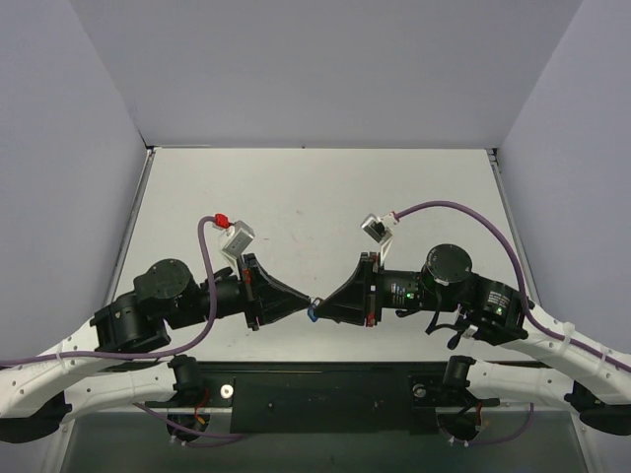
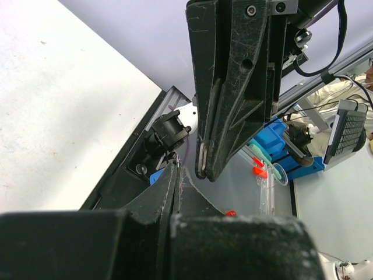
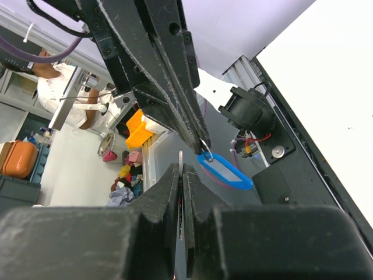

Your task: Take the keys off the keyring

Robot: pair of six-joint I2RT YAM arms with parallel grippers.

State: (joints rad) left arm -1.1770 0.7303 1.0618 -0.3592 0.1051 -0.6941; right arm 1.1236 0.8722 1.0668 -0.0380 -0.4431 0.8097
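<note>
My two grippers meet tip to tip above the table's near edge. My left gripper (image 1: pixel 307 303) (image 2: pixel 176 169) is shut on the keyring's thin ring (image 3: pixel 207 155). The blue oval tag (image 3: pixel 225 171) hangs from the ring below the fingertips and also shows in the top view (image 1: pixel 312 315) and the left wrist view (image 2: pixel 156 175). My right gripper (image 1: pixel 324 304) (image 3: pixel 182 170) is shut on a thin silver key (image 3: pixel 180 158), seen edge-on and sticking out past the jaws. In the right wrist view the key stands just left of the ring, with a small gap between them. The key's edge also shows in the left wrist view (image 2: pixel 202 158).
The white table (image 1: pixel 315 197) lies beyond the grippers, with grey walls on three sides. A black base plate (image 1: pixel 325 389) with the arm mounts runs along the near edge below the grippers. Off the table are a blue bin (image 2: pixel 274 139) and an orange bin (image 3: pixel 139 129).
</note>
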